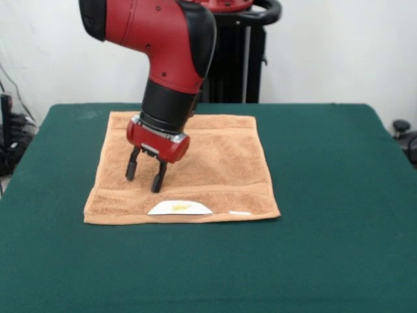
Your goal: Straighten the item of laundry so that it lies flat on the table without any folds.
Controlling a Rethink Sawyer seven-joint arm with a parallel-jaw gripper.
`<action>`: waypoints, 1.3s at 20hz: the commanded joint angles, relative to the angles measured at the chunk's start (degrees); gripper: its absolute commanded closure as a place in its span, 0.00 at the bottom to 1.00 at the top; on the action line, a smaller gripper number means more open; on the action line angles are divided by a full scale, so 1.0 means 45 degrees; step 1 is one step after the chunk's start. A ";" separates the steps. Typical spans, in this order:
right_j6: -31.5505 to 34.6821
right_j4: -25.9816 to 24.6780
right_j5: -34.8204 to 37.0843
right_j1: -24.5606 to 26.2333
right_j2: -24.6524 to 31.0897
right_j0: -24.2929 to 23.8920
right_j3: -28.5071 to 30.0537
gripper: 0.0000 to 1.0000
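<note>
A tan-orange terry towel (215, 166) lies spread out on the dark green table (326, 248), left of the middle. It looks flat, with a woven band along its near edge and white labels (180, 208) on that edge. My gripper (144, 178) hangs from the red and black arm over the towel's left part, just above the cloth. Its two black fingers (131, 169) stand apart and hold nothing.
The black pedestal (238, 55) stands behind the table's far edge. Dark equipment sits off the table at the left (10, 140) and right (404, 134) edges. A white wall is behind.
</note>
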 commanded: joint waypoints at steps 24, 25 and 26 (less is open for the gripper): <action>-0.0158 0.0239 0.1977 -0.0930 0.3581 -0.0290 0.2041 0.00; -0.0215 0.0262 0.2124 -0.1063 0.3675 -0.0343 0.2138 0.00; -0.0257 0.0267 0.2222 -0.1201 0.3732 -0.0379 0.2235 0.00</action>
